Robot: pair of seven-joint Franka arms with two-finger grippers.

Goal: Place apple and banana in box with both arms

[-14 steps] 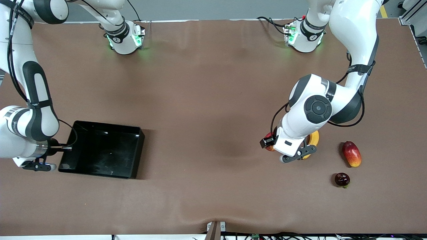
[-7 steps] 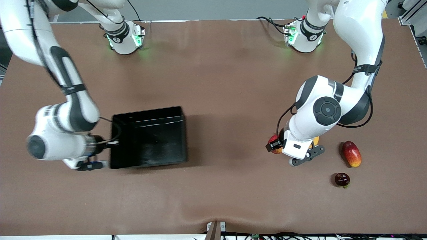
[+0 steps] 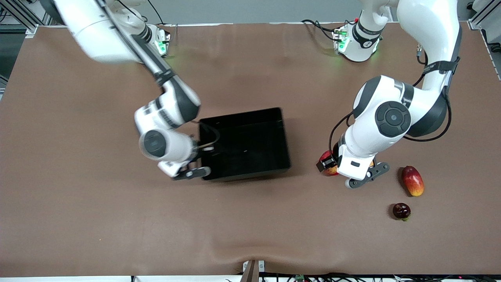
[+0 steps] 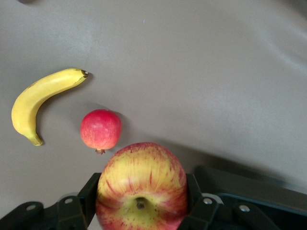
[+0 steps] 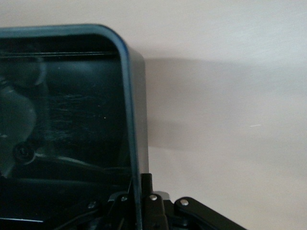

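My left gripper [image 4: 141, 194] is shut on the apple [image 4: 141, 184], red with yellow streaks. In the front view the apple [image 3: 328, 166] peeks out under the left wrist, over the table beside the box. The banana [image 4: 42, 98] lies on the table below; in the front view the left arm hides nearly all of it. My right gripper [image 5: 139, 199] is shut on a short wall of the black box [image 5: 129, 115]. The box [image 3: 282, 135] is empty and sits mid-table, with the right gripper [image 3: 200, 156] at its end toward the right arm.
A round red fruit with a crown tip [image 4: 100, 130] lies beside the banana; the left arm hides it in the front view [image 3: 401, 210]. A red-yellow mango [image 3: 412, 180] lies toward the left arm's end of the table. The brown table cover [image 3: 250, 219] is slightly wrinkled.
My right arm has swung the box from its own end of the table to the middle, close to the left gripper. My left gripper has shifted slightly with the apple.
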